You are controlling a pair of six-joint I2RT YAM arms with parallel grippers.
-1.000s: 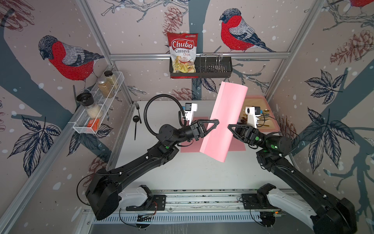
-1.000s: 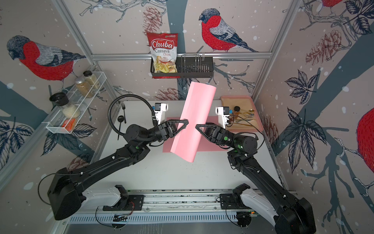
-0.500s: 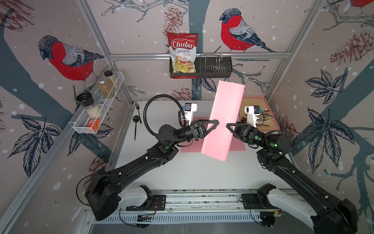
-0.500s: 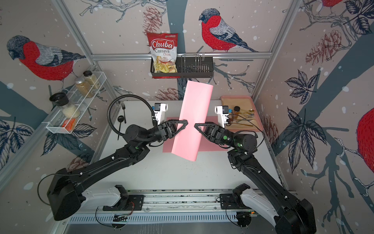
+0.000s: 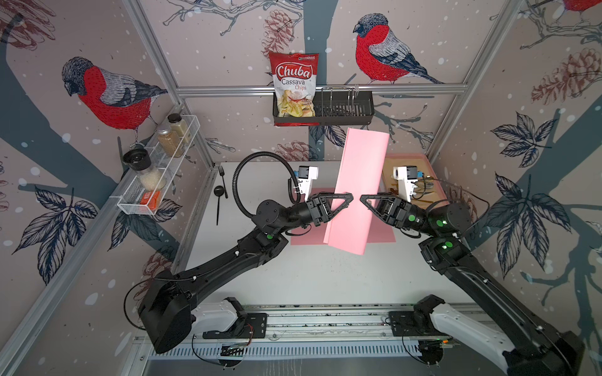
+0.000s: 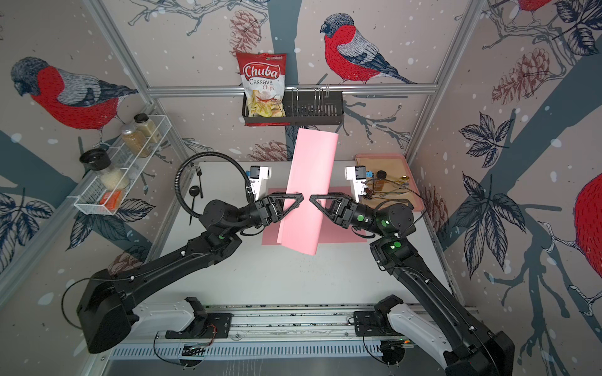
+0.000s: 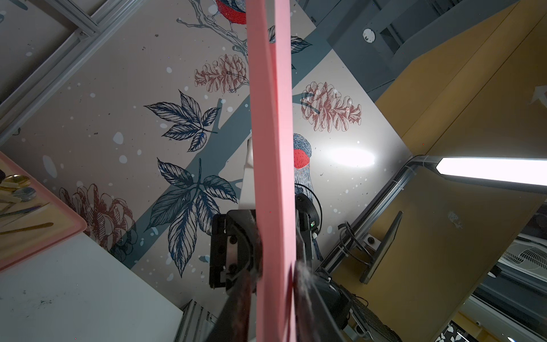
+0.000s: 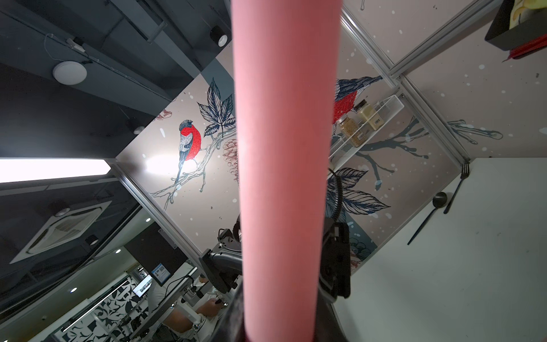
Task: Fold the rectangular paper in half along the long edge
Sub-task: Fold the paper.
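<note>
The pink rectangular paper [image 5: 358,182] is doubled over lengthwise and stands on end in the air above the middle of the white table [image 5: 293,276]. Its raised end tips a little to the right in both top views. Beneath it a flat pink sheet [image 5: 381,235] lies on the table, and a pink tray [image 5: 407,156] of cutlery sits at the far right, well apart.

The left gripper [image 5: 350,196] takes the paper from the left. Its fingers are narrow, one against each face where the two free long edges meet, as the left wrist view shows. The right gripper [image 5: 362,197] meets it from the right, fingers likewise narrow around the rounded bend, which is a soft loop and not yet a crease.

To do this well, I judge the left fingers should keep the two edges flush while the right ones squeeze the loop flat along a straight line. A slipped layer would set the crease askew. Pressing it on the table would likely sharpen it.

Compared with a second ago, the right gripper has come in closer to the left one, so the tips nearly meet. The bulging top end of the paper now looks flatter.
</note>
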